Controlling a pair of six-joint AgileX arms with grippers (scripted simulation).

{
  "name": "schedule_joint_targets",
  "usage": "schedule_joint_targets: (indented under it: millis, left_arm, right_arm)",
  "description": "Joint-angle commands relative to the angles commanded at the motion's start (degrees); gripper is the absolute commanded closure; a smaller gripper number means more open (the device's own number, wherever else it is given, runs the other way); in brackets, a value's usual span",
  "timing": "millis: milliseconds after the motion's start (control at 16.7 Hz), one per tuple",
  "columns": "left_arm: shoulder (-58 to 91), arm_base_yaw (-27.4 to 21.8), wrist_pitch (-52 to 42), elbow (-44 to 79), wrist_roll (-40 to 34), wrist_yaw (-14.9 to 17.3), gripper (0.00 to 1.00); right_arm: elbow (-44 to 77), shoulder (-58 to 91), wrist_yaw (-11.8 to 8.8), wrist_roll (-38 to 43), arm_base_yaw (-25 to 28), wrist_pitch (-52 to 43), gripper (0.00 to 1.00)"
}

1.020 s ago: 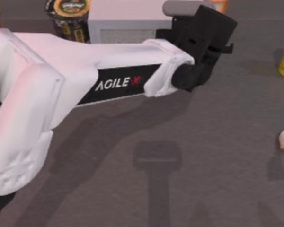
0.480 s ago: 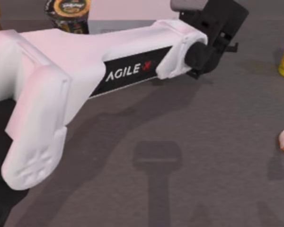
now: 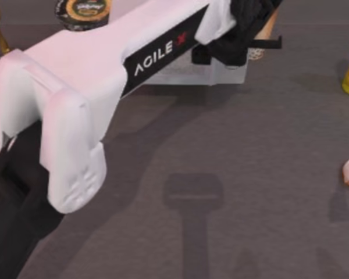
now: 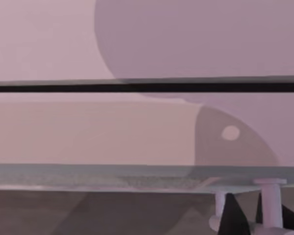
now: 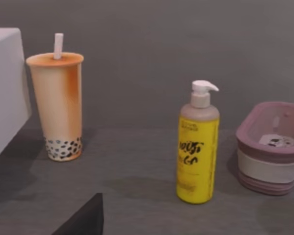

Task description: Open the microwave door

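One pincer (image 3: 244, 26) holds the microwave door (image 3: 189, 72) ajar.

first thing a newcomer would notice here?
The big white left arm slants across the top view from lower left to the far edge, its left gripper at the microwave door, which looks barely open. In the right wrist view, a yellow pump bottle stands between a bubble tea cup and a pink tub.
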Motion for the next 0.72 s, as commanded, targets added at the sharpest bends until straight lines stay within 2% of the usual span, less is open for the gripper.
schedule_joint_targets:
  millis: [300, 720]
  left_arm:
    - [2.86, 1.54, -12.3, 10.33, -3.04, 4.5, 1.0]
    - [3.06, 1.66, -13.03, 11.04, -3.24, 4.82, 1.0]
  right_arm:
    - [0.0, 0.0, 0.0, 0.0, 0.0, 0.0, 0.0]
    - [0.0, 0.0, 0.0, 0.0, 0.0, 0.0, 0.0]
